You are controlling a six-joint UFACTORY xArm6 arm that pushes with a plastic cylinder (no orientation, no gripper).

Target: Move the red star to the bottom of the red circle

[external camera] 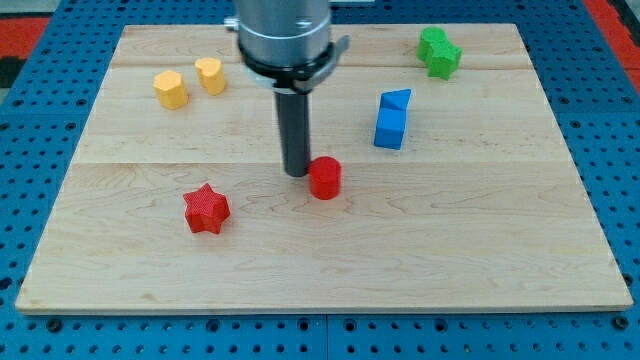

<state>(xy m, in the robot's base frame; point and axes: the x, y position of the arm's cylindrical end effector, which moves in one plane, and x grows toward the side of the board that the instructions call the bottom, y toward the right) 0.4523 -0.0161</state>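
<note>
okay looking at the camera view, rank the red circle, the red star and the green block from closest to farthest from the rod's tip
Measured from my tip:
1. Red circle: right beside the tip, on the view's right.
2. Red star: toward the view's lower left.
3. Green block: far off at the view's top right.

the light is bright and even, falling from overhead. shadows are short and soft: a faint dark patch sits right at my tip (297, 174), and thin ones hug the blocks around it. the wooden board (480, 250) shows no glare. focus stays sharp everywhere, with no blur or edge bending.
</note>
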